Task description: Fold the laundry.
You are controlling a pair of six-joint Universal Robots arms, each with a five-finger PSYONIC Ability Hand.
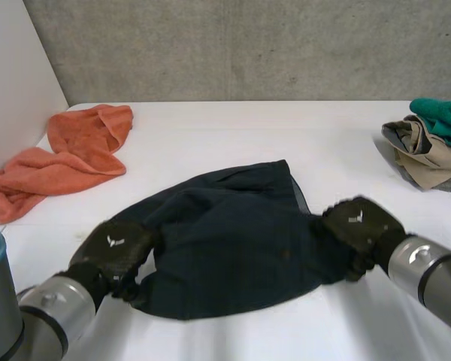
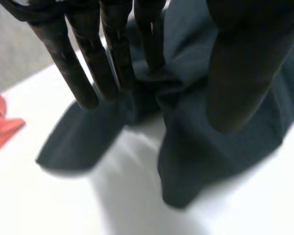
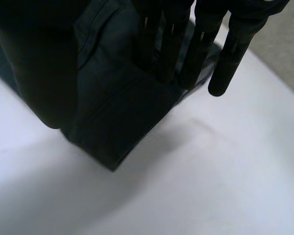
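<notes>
A dark navy garment point(image 1: 233, 248) lies crumpled in the middle of the white table point(image 1: 233, 131). My left hand point(image 1: 113, 252) is at its left edge, knuckles up. My right hand point(image 1: 357, 226) is at its right edge. In the left wrist view the fingers point(image 2: 112, 58) hang straight over a bunched fold of the garment point(image 2: 196, 161), and the thumb point(image 2: 245, 73) stands apart from them. In the right wrist view the straight fingers point(image 3: 196, 54) reach down onto a corner of the garment point(image 3: 117, 112), with the thumb point(image 3: 34, 73) well away on its other side. Neither hand pinches cloth.
An orange towel point(image 1: 75, 154) lies bunched at the far left by the side wall. At the far right edge sits a pile with a teal cloth point(image 1: 443, 116) on a beige garment point(image 1: 425, 158). Bare table runs along the back and front.
</notes>
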